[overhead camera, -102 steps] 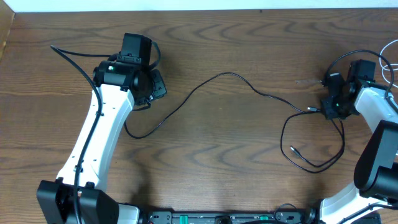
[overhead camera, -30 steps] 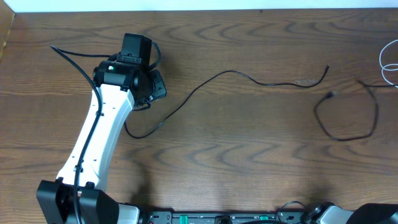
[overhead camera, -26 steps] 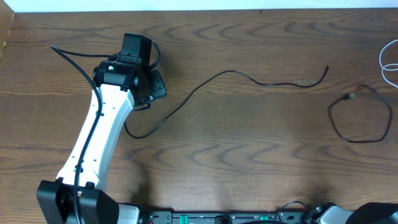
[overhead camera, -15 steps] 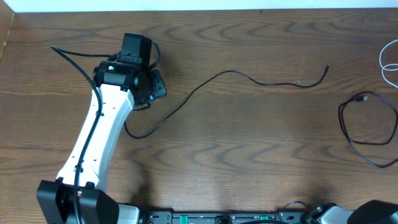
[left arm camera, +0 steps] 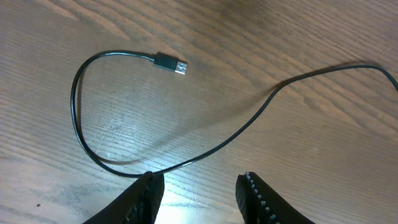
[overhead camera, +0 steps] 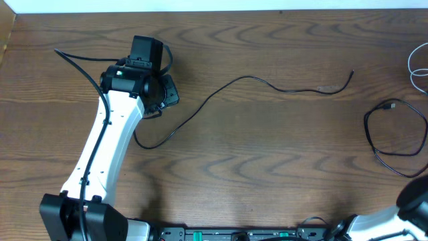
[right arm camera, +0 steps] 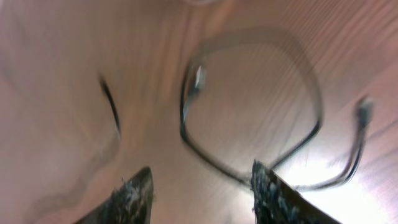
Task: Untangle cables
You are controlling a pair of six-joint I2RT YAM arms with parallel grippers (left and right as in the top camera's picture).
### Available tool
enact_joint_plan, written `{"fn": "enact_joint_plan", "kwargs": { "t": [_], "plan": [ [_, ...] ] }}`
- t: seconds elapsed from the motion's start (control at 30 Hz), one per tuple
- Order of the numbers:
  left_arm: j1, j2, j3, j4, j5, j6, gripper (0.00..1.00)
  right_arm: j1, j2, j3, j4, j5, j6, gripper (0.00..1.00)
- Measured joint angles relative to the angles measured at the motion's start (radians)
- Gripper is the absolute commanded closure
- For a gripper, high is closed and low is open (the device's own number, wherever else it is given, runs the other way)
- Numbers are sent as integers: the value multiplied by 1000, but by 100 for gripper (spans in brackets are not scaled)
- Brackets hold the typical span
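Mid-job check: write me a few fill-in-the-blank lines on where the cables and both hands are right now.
1. The thin cable at the far right edge of the table is ____ in colour.
2. The long black cable stretches from beside the left hand toward the table's ____ side.
3. The right hand, fingers apart, grips ____.

Missing words: white; right; nothing.
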Motion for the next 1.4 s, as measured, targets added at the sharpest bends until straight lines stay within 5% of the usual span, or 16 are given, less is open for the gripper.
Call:
{"fn": "enact_joint_plan", "kwargs": {
  "t": [0.4,0.87,0.97,1.1,1.4],
  "plan": [
    [0,0,0,-1,0,0,57,228,291,-65,-42,117,-143,63],
    [0,0,0,-2,0,0,57,275,313,-208,135,206,-198,67],
    [0,0,0,-2,0,0,57,275,309,-240,162,198,-207,72],
    [0,0,0,-3,0,0,57,275,293,-266,213,207,-215,99],
    [0,0,0,-11,0,0,56,234,264,-331,483,304,-89,99]
  ]
}}
